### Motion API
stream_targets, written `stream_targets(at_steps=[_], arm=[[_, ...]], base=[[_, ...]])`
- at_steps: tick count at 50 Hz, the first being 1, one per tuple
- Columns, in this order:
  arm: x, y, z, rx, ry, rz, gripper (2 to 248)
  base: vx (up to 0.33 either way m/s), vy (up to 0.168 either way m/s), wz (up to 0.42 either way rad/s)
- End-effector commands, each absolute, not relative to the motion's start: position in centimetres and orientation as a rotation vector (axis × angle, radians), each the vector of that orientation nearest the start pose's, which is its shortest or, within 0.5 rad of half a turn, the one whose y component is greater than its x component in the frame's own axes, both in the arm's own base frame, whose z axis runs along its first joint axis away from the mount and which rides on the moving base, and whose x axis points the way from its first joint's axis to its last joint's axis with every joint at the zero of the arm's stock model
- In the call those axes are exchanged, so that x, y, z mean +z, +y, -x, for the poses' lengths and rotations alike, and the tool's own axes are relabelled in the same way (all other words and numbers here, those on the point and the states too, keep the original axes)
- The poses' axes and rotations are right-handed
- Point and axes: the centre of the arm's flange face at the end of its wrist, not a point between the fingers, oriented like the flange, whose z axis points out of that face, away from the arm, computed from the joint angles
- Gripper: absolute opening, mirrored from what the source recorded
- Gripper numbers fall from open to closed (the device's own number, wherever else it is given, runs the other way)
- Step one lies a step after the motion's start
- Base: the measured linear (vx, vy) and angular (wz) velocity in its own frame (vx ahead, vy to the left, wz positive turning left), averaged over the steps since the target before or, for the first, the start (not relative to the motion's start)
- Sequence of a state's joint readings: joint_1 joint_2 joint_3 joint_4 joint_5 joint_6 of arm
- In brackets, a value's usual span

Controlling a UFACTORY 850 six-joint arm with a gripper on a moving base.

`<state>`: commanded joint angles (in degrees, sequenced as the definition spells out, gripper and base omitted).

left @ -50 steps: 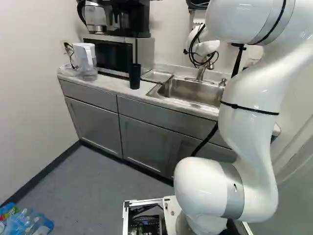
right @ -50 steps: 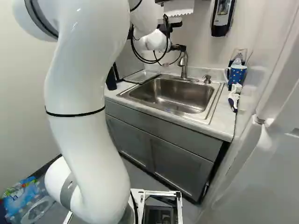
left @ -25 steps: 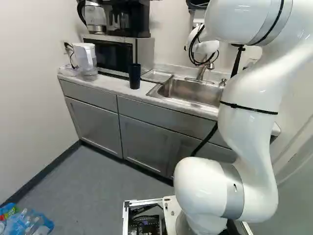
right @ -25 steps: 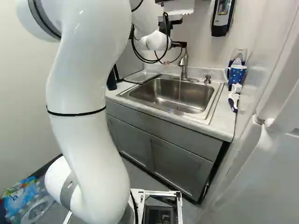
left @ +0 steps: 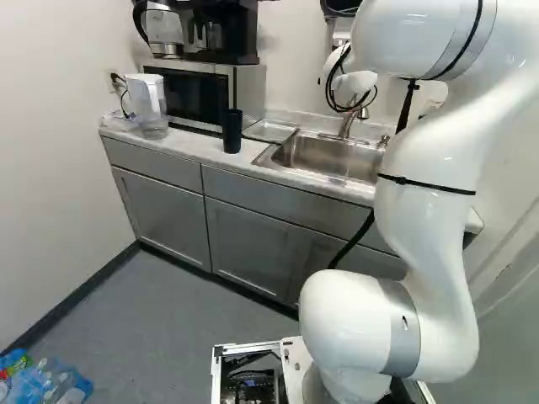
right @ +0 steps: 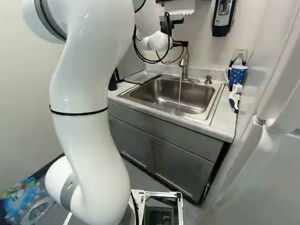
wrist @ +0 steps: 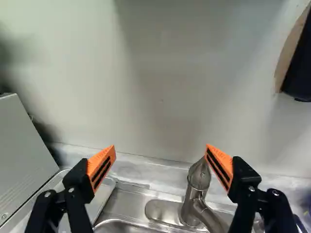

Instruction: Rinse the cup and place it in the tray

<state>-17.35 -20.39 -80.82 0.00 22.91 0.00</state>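
Observation:
In the right base view my gripper (right: 181, 44) is at the faucet (right: 184, 63), partly hidden by its own wrist. The wrist view shows the gripper (wrist: 160, 147) open, nothing between its orange pads; the faucet's lever (wrist: 199, 174) lies close beside one finger. Water (right: 179, 91) runs down into the sink (right: 161, 93). A dark, tall cup (left: 232, 131) stands upright on the counter, left of the metal tray (left: 269, 130), which lies beside the sink. A blue dotted mug (right: 237, 75) is at the counter's right end.
A microwave (left: 198, 94) with a coffee maker on top and a water pitcher (left: 147, 101) stand along the wall. The soap pump (right: 207, 79) is beside the faucet; a brush (right: 235, 97) lies below the mug. A dispenser (right: 223, 18) hangs above. Grey cabinets (left: 253, 244) front the counter.
Water has started to flow from the faucet and its stream is plainer now. My arm has shifted slightly, rightward in the right base view. The cup and tray have not moved.

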Motion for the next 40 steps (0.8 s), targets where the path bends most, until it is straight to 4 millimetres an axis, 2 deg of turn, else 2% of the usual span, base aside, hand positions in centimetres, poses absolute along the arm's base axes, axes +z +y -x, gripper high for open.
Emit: stream_targets(at_steps=[11, 40], arm=[[64.0, -19.3, -63.1, -2.2, 0.372, 2.483, 247], [64.5, -15.7, -58.2, -2.164, 0.329, 2.488, 247]], base=[[0.0, 0.0, 0.0], [0.0, 0.0, 0.0]])
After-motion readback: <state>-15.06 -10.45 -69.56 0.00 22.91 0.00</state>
